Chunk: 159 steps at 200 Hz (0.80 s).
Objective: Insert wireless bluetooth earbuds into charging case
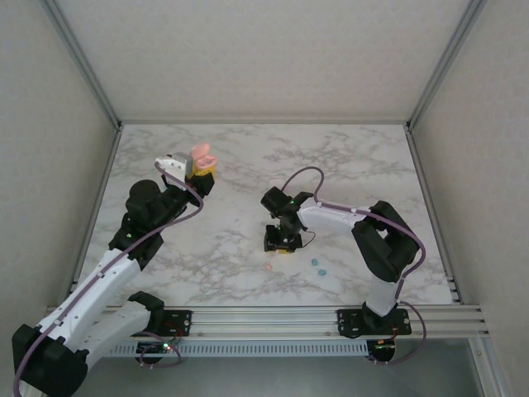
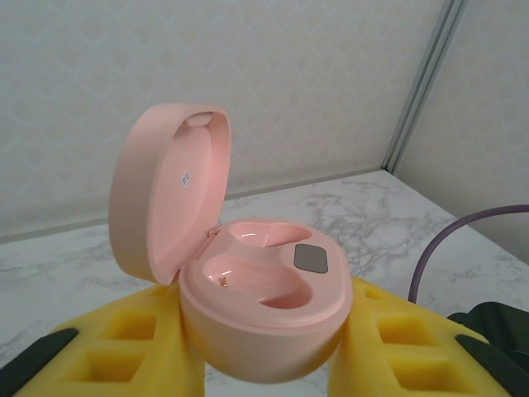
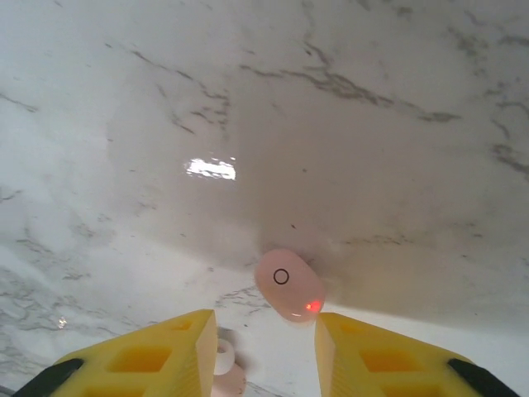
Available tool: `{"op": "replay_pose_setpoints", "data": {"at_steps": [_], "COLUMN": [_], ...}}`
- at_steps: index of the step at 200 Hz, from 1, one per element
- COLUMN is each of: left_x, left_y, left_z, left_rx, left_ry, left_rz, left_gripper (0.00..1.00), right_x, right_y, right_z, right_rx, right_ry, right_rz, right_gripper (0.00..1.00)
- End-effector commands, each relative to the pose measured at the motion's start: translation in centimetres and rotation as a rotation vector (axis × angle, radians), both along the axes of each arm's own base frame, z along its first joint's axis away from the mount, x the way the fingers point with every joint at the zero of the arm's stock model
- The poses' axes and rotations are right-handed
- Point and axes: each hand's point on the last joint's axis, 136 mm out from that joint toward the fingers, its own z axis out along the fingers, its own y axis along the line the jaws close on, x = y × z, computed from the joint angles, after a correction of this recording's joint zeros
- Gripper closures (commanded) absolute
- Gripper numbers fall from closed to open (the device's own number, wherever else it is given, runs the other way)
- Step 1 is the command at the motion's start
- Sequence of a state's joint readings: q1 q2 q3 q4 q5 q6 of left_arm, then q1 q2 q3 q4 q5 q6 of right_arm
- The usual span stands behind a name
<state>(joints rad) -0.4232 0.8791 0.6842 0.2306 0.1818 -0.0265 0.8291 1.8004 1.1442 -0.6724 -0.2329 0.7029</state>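
My left gripper [image 2: 264, 351] is shut on the pink charging case [image 2: 263, 306], holding it raised above the table's left side [image 1: 201, 155]. The lid stands open and both wells are empty. Over the table's middle, my right gripper [image 1: 283, 241] points down and is open. A pink earbud [image 3: 289, 284] with a red light lies on the marble just beyond the right fingertips [image 3: 194, 339], touched by neither. A second pink earbud [image 3: 223, 370] with a white tip lies beside the left finger. In the top view, one pink earbud [image 1: 268, 266] shows near the gripper.
Two teal earbuds [image 1: 314, 262] [image 1: 323, 271] lie on the marble table [image 1: 364, 165] just right of the right gripper. White walls and metal frame posts [image 1: 83, 66] enclose the table on three sides. A purple cable loops over the right arm [image 1: 331, 217].
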Motion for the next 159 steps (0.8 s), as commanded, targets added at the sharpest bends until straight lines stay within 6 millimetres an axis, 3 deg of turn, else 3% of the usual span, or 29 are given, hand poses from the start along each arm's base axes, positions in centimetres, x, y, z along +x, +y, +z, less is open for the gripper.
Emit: {"op": "replay_pose_setpoints", "data": {"at_steps": [1,88,124,159], "left_x": [0.1,0.2,0.3,0.1], "left_y": [-0.1,0.0,0.1,0.1], "left_z": [0.8,0.8,0.9,1.0], "left_rx": [-0.017,-0.018,-0.02,-0.017], "left_ry": [-0.02,-0.024,-0.026,-0.024], "left_rz": [-0.011,-0.004,0.001,0.001], "left_gripper": [0.77,0.77,0.77,0.77], "right_x": [0.0,1.1,2.3,2.3], "right_y": [0.4,-0.9,-1.5,-0.7], "right_z": [0.4,1.8,0.7,-0.5], "right_rx": [-0.013,-0.119,-0.189,-0.153], "right_ry": [0.003,-0.086,-0.093,-0.06], "right_rz": [0.042,0.191,0.22,0.218], "right_gripper": [0.63,0.63,0.62,0.62]}}
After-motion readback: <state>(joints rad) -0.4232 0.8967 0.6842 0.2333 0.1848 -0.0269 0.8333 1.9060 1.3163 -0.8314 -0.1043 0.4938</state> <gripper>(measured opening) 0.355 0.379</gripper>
